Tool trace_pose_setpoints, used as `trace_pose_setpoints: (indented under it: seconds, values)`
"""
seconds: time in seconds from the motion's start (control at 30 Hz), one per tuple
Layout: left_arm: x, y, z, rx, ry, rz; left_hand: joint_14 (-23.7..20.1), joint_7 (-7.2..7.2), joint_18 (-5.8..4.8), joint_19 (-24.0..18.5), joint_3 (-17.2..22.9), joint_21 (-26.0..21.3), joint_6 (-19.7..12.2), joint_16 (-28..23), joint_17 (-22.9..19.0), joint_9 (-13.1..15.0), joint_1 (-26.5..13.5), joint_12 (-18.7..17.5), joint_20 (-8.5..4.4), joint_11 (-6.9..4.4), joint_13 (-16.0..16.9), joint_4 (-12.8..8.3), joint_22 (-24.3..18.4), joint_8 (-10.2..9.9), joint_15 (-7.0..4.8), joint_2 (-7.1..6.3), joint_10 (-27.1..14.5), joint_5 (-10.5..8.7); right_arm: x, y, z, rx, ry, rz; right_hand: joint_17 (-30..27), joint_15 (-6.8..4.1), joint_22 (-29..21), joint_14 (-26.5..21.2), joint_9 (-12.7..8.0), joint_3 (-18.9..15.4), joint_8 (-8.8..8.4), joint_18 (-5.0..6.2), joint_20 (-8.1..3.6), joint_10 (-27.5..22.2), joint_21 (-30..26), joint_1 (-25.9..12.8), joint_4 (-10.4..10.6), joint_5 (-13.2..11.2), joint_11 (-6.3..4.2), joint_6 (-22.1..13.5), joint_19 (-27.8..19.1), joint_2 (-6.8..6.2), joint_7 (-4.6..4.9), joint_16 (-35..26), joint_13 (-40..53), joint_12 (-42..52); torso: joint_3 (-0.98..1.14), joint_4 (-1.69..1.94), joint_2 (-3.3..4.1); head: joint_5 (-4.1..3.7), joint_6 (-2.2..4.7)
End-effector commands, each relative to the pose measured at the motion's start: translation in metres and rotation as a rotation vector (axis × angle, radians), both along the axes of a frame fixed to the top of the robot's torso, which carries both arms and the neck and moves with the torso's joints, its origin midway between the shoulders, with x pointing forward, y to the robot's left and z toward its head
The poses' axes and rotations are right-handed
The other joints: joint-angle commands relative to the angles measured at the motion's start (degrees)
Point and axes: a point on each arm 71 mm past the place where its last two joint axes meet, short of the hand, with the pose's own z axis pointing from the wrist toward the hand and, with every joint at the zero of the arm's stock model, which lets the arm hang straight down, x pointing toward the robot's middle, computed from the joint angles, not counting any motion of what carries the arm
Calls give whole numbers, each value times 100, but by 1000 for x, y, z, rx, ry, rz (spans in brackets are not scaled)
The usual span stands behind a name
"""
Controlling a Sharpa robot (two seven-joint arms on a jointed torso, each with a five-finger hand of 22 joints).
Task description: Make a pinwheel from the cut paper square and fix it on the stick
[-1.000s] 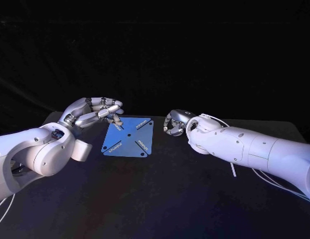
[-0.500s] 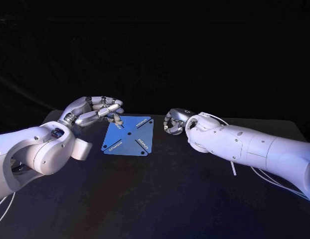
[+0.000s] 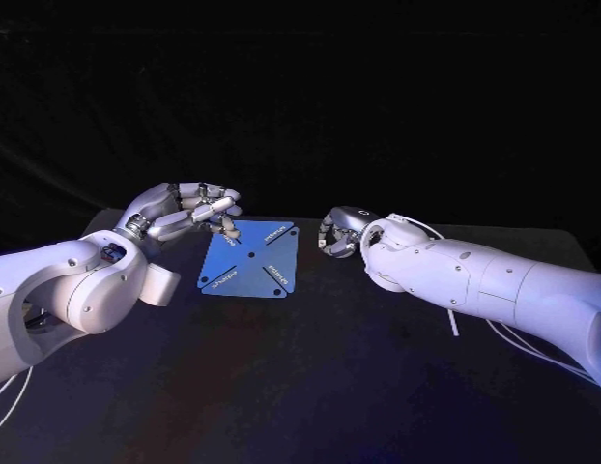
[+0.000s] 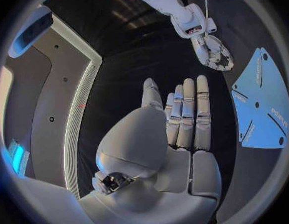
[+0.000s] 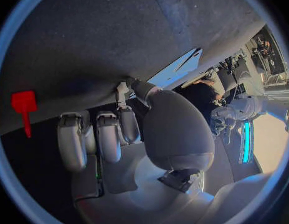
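**Task status**

- The paper square [image 3: 252, 259] lies flat on the surface [image 3: 300, 387], between the two hands. Its diagonal cuts and centre hole are visible. No corner is lifted or folded toward the centre.
- A thin white rod [image 3: 452, 327], probably the stick, lies on the surface partly under the right arm, well apart from the paper.
- A small red piece [image 5: 23, 104] rests on the surface near the right hand; its purpose cannot be confirmed.
- Judgement: no step is complete. Folding the corners, fastening them at the centre and mounting the wheel on the stick are all outstanding.

**Hand state**

- Left hand [image 3: 186, 213]: hovers at the far left corner of the paper. The left wrist view shows its fingers [image 4: 185, 114] extended side by side with nothing between them. Contact with the paper cannot be confirmed.
- Right hand [image 3: 340, 233]: just beside the paper's right edge, fingers curled inward, empty.

**Difference from the earlier frame**

- The whole head view has shifted slightly upward; this is camera motion.
- Relative to the paper, both hands hold nearly the same positions.
- The paper has not moved.
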Motion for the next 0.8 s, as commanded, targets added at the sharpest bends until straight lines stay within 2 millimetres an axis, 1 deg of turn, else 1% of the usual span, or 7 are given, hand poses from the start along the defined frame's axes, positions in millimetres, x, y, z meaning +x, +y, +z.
trace_pose_setpoints:
  seconds: [0.03,0.23,0.27,0.47,0.53,0.67,0.8]
  values:
    - [0,-2,1,-6,-1,-20,34,67,8,30,-107,-23,-37,-31,-10,-7,-5,-34,-3,7,-5,-23,-8,-10,-14,32,36,-34,0,-1,-3,-27,9,3,1506,-23,1310,597,15,64,37,-115,-8,38,18,-21,-14,-40,-19,71,480,0,-1,23,312,39,-3,-8,-10,-1,-24]
    - [0,-3,1,-6,-1,-22,36,67,8,31,-105,-26,-38,-34,-13,-7,-3,-36,-3,7,-6,-26,-10,-9,-14,35,37,-45,0,-2,-3,-28,-5,-5,1506,-56,1353,597,74,165,109,-126,-36,80,48,3,-62,-145,-60,228,502,45,-50,23,354,67,-5,-5,-10,-11,-33]
    - [0,-3,1,-6,0,-23,37,68,8,33,-104,-29,-39,-37,-16,-7,-2,-36,-2,7,-8,-27,-12,-7,-14,37,38,-56,0,-2,-3,-27,-9,-7,1506,-79,1371,597,119,191,173,-131,-53,122,61,11,-84,-172,-91,343,512,62,-90,23,400,99,-4,-1,-12,-9,-36]
    - [0,-3,1,-5,1,-23,40,68,8,36,-102,-33,-41,-41,-20,-7,0,-38,-2,7,-9,-31,-14,-5,-14,41,40,-71,-1,-1,-2,-33,-38,-13,1506,-164,1434,597,267,241,335,-149,-130,235,108,12,-142,-207,-190,593,548,114,-205,23,524,181,-4,0,-8,-11,-43]
    - [0,-3,1,-5,1,-23,40,68,8,36,-102,-33,-41,-41,-20,-7,0,-38,-2,7,-9,-31,-14,-5,-14,41,40,-71,-1,-1,-2,-35,-51,-15,1506,-180,1447,597,299,244,362,-152,-147,250,118,8,-154,-214,-209,627,555,118,-226,23,540,190,-6,-3,-7,-15,-47]
    - [0,-2,1,-4,1,-23,40,68,8,36,-102,-33,-41,-41,-20,-7,0,-38,-2,7,-9,-31,-14,-5,-14,41,40,-71,-2,0,-1,-36,-74,-15,1506,-189,1478,597,316,236,372,-161,-156,260,141,-6,-158,-231,-217,635,573,106,-234,23,552,197,-10,-11,-9,-20,-42]
    - [0,-2,1,-3,1,-23,41,68,8,38,-100,-37,-42,-44,-24,-7,4,-38,-2,7,-11,-34,-16,-2,-13,43,41,-83,-3,2,0,-37,-88,-14,1506,-200,1489,597,335,223,369,-164,-169,266,150,-41,-155,-266,-225,622,579,85,-239,23,556,197,-10,-11,-8,-35,-38]
